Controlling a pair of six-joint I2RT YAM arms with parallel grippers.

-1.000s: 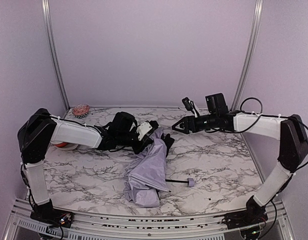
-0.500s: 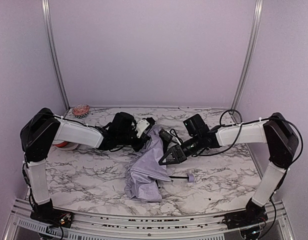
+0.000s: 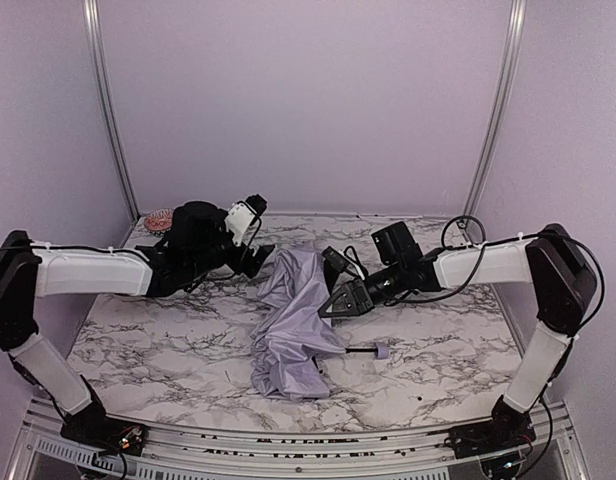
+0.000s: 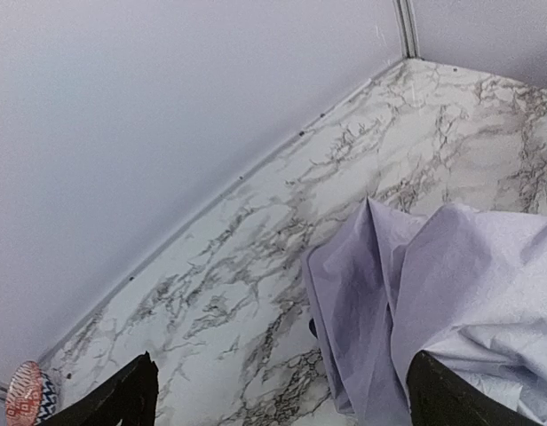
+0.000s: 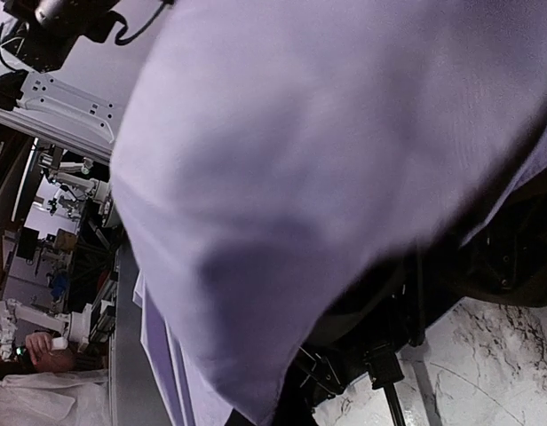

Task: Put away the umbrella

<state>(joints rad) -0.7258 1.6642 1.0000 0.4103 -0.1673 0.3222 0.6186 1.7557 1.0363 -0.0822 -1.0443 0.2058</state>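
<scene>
A: Lavender umbrella (image 3: 291, 340), where is it?
B: Crumpled mid-table on the marble top (image 3: 158, 340), handle (image 3: 382, 351) pointing right.
A: Grippers?
B: The right gripper (image 3: 331, 307) is pinched shut on its fabric; the left gripper (image 3: 261, 252) gapes empty, just beside it.

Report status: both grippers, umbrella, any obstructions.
Left gripper open, off the umbrella. Right gripper shut on its fabric. Patterned bowl far-left corner, not in the way.
</scene>
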